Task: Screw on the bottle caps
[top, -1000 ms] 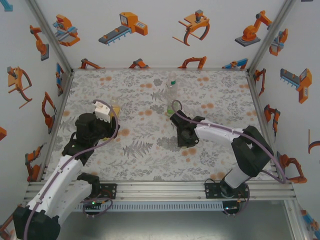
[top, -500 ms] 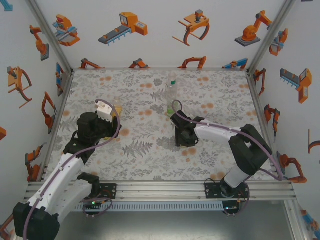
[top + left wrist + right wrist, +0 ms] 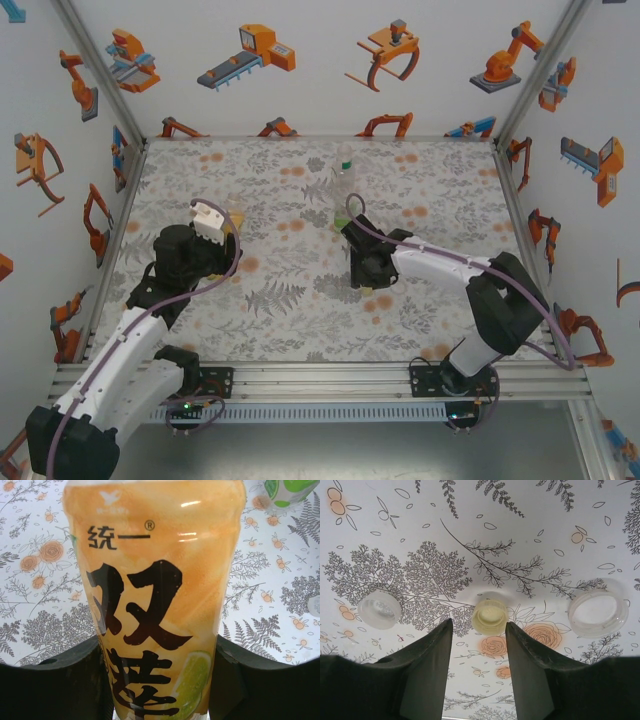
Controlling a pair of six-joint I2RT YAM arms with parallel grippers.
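The left fingers (image 3: 65, 685) are pressed narrow against both sides of the amber bottle (image 3: 155, 600), gripping it low on its orange label. The bottle's long axis runs straight up the left wrist view, crosswise to the fingers, and its label print reads upright. In the top view this bottle (image 3: 232, 214) sits at the left of the counter (image 3: 270, 300); I cannot tell whether its base touches the surface.

The right fingers (image 3: 427, 665) stand apart and hold nothing. The yellowish cap (image 3: 490, 617) lies flat on the counter just beyond the fingertips, in line with the gap between them, hollow side up. A whitish cap (image 3: 379, 610) lies well off to its left. A wider clear cap (image 3: 598, 613), rim up, lies off to its right.

Beyond the right arm, the green-tinted bottle (image 3: 338, 217) and the clear bottle (image 3: 343, 178) stand near the middle of the counter, the clear one farther back.
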